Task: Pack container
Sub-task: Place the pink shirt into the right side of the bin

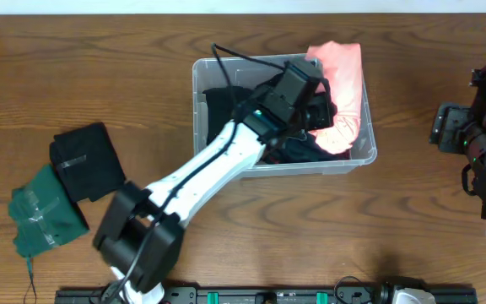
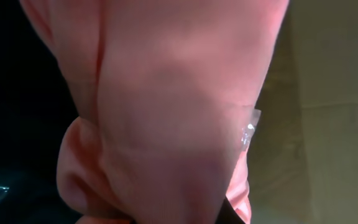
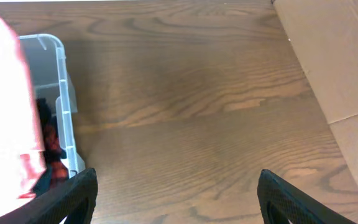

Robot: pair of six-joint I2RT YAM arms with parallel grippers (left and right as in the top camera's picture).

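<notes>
Wooden desk (image 1: 74, 67), everything sits on it. The container (image 1: 197, 101) is at the middle of the far side, upright, clear walls, nearer to my left arm than to my right. My left arm (image 1: 209, 165) reaches diagonally across the desk and over the container.

A pink cloth (image 1: 348, 84) is mostly over the container, with only its top edge past the far right corner of the rim. Dark clothes (image 1: 222, 105) are already on the bottom. A folded black cloth (image 1: 87, 160) and a green cloth (image 1: 45, 211) wait on the desk to the left, touching each other and well apart from the container.

My left gripper (image 1: 317, 108) is above the container, right against the pink cloth. The wrist view is mostly pink fabric (image 2: 166, 93), and the gripper is clamped on the cloth. My right gripper (image 3: 178, 174) is parked at the right edge over bare desk, fingers spread wide, holding nothing, with a cardboard box (image 3: 334, 56) beside it.

Risks, as I judge them:
- If I let go now, the overhanging edge may pull the pink cloth out over the rim.
- Pushing down or sideways may shove the light container, since nothing braces it.
- The arm's cable (image 1: 224, 57) loops over the far rim and may snag when I move away.
- The fabric may catch on my fingers and come back with me.
</notes>
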